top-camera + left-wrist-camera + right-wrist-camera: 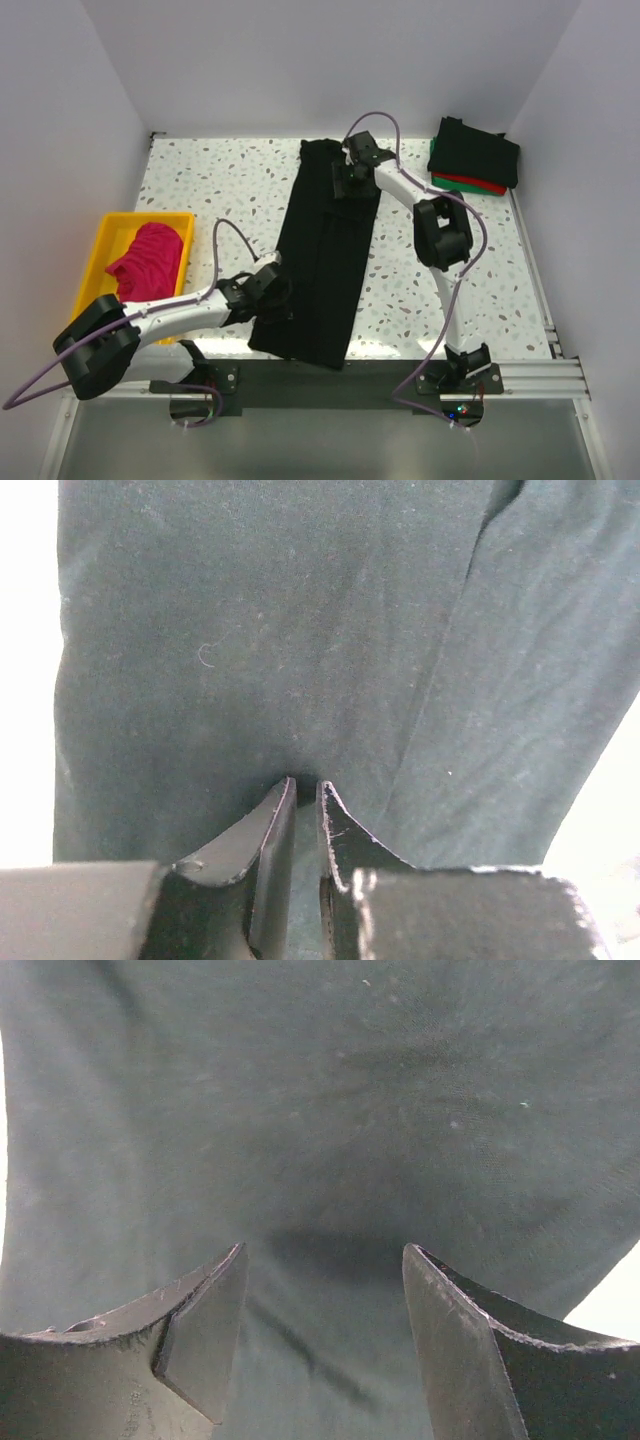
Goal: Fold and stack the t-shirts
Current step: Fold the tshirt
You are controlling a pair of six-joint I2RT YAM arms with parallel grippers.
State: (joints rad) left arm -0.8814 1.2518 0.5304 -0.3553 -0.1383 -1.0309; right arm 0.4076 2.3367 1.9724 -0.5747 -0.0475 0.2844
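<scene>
Currently: black t-shirt (325,260), folded lengthwise, lying at centre of tabletop (210,175). Likely light, limp, clingy cloth that sags unless held at two corners. Left end effector (306,785) nearly closed over its near part; right end effector (323,1250) spread apart over its far end.

— How many shirts are you counting?
— I am counting five. Two are black: the long black shirt (325,260) and the folded black shirt (475,150). Then one pink shirt (148,260), one red shirt (462,181) and one green shirt (490,187).
— Are you seeing more than one tray?
— No, only one yellow tray (100,245) is showing.
— And the machinery?
— Two arms are showing, the left arm (170,318) and the right arm (440,230). Each is carrying one gripper, the left gripper (278,292) and the right gripper (348,185), so I am counting two.
</scene>
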